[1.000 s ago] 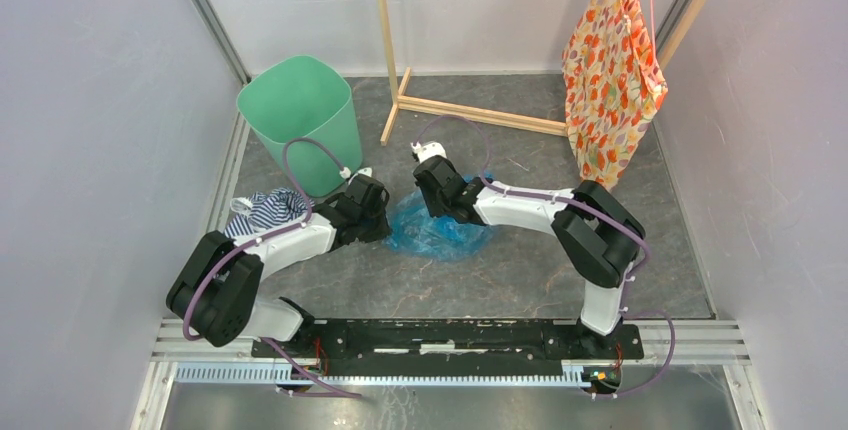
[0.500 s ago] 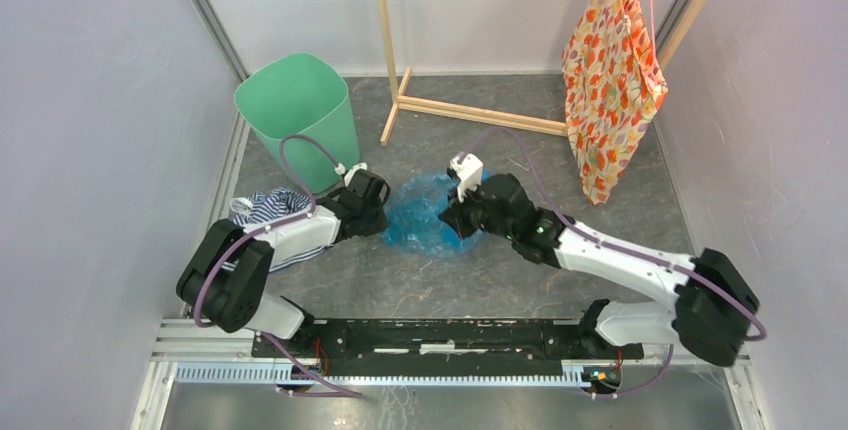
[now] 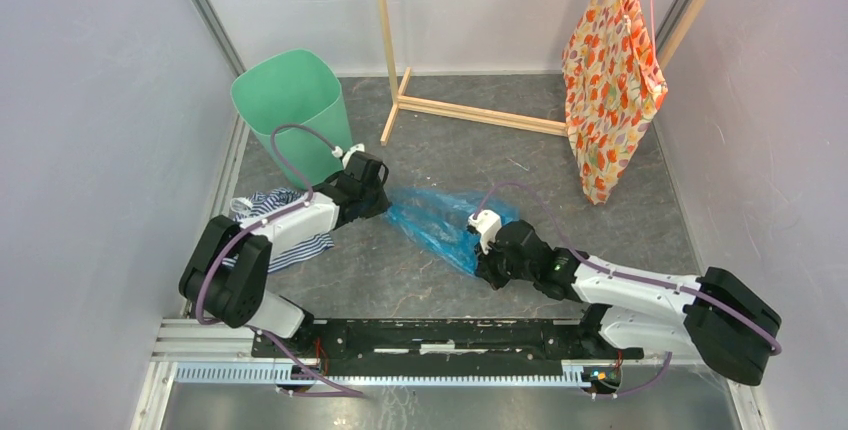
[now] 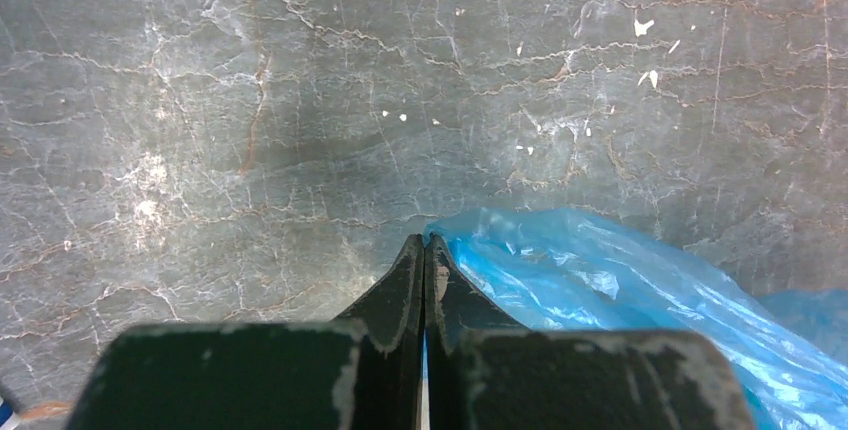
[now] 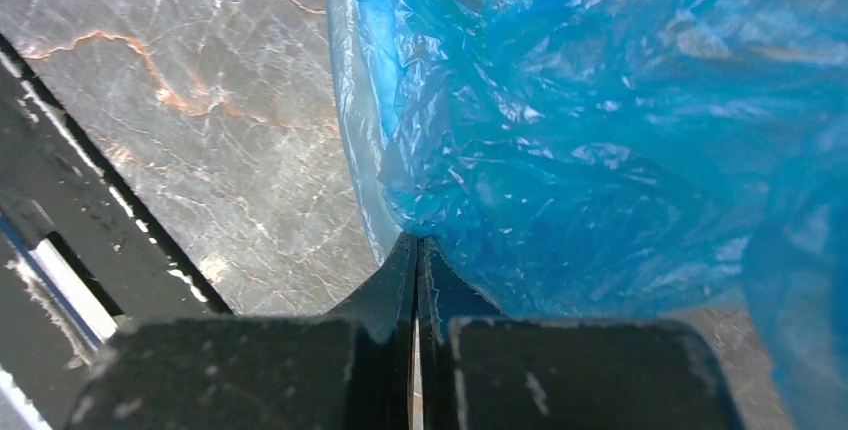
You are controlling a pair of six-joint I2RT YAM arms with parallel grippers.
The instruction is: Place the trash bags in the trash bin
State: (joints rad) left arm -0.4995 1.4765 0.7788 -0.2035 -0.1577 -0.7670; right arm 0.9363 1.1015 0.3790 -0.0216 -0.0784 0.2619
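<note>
The light-blue trash bag [image 3: 440, 220] lies stretched on the grey floor between my two grippers. My left gripper [image 3: 384, 206] is shut on the bag's left corner, just right of the mint-green trash bin [image 3: 285, 100], which stands upright at the back left. In the left wrist view the shut tips [image 4: 423, 242] pinch the bag's edge [image 4: 600, 290]. My right gripper [image 3: 479, 271] is shut on the bag's near right end. In the right wrist view its tips [image 5: 417, 241] hold a bunched fold of the bag [image 5: 600, 130].
A blue-and-white striped cloth [image 3: 268, 212] lies under my left forearm. A wooden stand [image 3: 400, 100] is at the back centre. Orange floral fabric [image 3: 610, 70] hangs at the back right. The black base rail [image 3: 450, 335] runs along the near edge.
My right arm swung from the bag's far side toward the near edge, pulling the bag out long. My left gripper shifted slightly toward the bin. The bin moved a little left.
</note>
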